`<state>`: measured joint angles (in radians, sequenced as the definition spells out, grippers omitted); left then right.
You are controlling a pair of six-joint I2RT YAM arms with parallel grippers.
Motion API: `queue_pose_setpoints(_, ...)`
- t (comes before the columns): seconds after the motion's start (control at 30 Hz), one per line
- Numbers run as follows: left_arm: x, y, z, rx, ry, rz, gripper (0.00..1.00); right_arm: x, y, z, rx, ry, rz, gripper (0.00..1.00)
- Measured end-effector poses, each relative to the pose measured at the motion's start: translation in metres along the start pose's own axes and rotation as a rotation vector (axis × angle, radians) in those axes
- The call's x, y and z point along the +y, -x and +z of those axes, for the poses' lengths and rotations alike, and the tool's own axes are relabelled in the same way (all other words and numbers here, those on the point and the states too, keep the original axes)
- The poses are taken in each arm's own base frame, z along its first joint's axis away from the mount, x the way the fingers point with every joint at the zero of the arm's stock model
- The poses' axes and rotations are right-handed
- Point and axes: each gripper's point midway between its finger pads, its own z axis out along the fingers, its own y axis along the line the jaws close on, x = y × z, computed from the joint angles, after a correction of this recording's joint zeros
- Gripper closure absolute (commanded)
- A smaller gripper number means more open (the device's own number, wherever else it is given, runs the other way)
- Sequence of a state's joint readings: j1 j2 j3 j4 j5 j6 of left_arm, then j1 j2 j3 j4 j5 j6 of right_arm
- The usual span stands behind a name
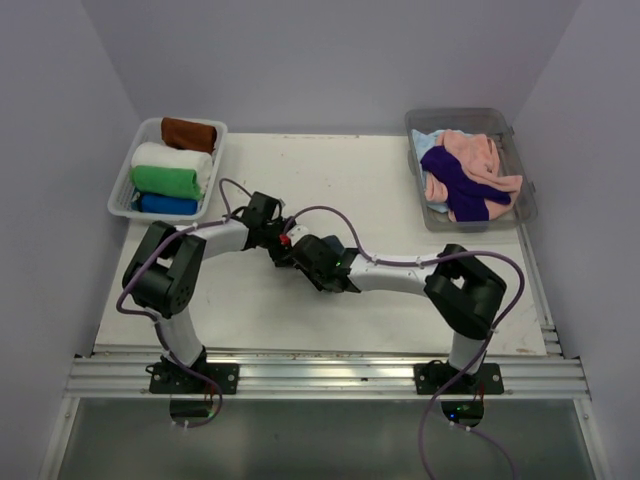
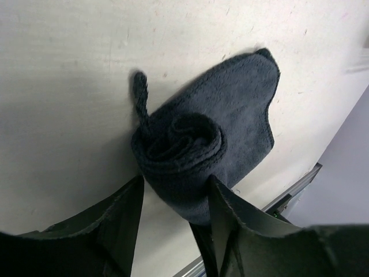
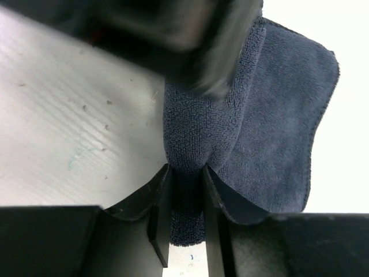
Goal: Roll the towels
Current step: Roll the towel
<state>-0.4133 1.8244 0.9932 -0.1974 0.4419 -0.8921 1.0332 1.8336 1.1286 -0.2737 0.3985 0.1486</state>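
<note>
Mid-table (image 1: 350, 170), both claws meet on the grey-blue towel (image 2: 230, 115). The left claw (image 2: 174, 190) has its fingers about halfway apart, open around the towel's rolled end. The right claw (image 3: 185, 173) is drawn nearly together, pinching a narrow fold of the same towel. Rolled towels (image 1: 172, 180) fill the left bin (image 1: 117, 190). Loose ones (image 1: 470, 170) lie heaped in the right bin (image 1: 460, 115).

1. Top camera: I can see only a small patch of the dark grey-blue towel (image 2: 230, 115), because both wrists are bunched over it.
2. Right wrist: a blurred dark shape (image 3: 190, 40) blocks the towel's far end, and it's the left gripper.
3. Left wrist: the roll's near end dips partly behind the left gripper (image 2: 176, 183), which is itself cropped at the bottom edge.
4. Right bin (image 1: 527, 200): the pale blue towel (image 1: 425, 140) is mostly buried under the pink towel (image 1: 470, 152) and the purple towel (image 1: 462, 188).
</note>
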Motion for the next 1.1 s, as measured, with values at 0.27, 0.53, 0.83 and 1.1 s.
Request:
queue_pose_setpoints(0.27,0.005,-0.012,-0.015,-0.006,-0.005,0.023,0.30,0.001,0.007,0.001,-0.010,0.242,0.175,0.94)
queue_pose_setpoints(0.53,0.006,-0.012,-0.020,-0.013,-0.015,0.021,0.31,0.006,0.008,-0.006,-0.016,0.488,0.387,0.96)
queue_pose_setpoints(0.83,0.008,-0.017,-0.020,0.002,-0.024,0.017,0.41,0.008,0.000,-0.016,0.000,0.723,0.644,0.98)
queue_pose_setpoints(1.1,0.004,-0.016,-0.019,0.002,-0.042,0.020,0.46,0.008,-0.004,-0.011,0.039,0.894,0.835,0.99)
